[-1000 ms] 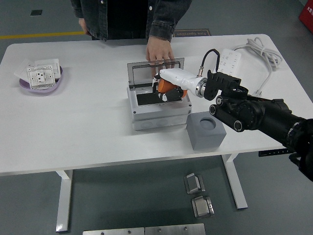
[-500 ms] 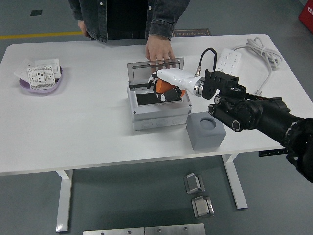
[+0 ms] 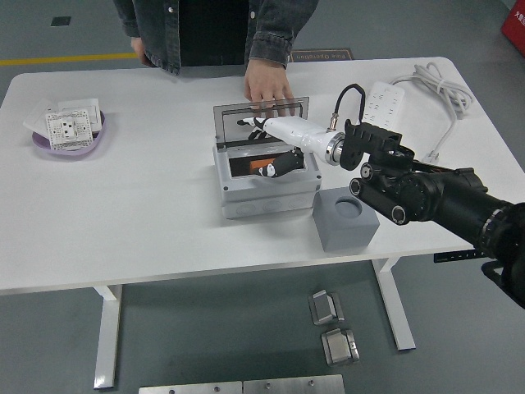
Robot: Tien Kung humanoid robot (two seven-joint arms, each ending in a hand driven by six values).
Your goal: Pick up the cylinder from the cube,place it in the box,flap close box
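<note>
Cylinder [image 3: 264, 169] in box [image 3: 267, 182], right hand [image 3: 277, 141] above, fingers spread, empty.
I see it lying flat, long axis roughly left-right across the worktop [image 3: 148, 205]; lid [image 3: 261, 119] upright, person's hand [image 3: 266, 84] behind.

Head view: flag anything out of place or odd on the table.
Nothing damaged or spilled. The orange cylinder lies inside the open box under the right hand; the cube sits empty. A person's hand rests behind the raised lid.
</note>
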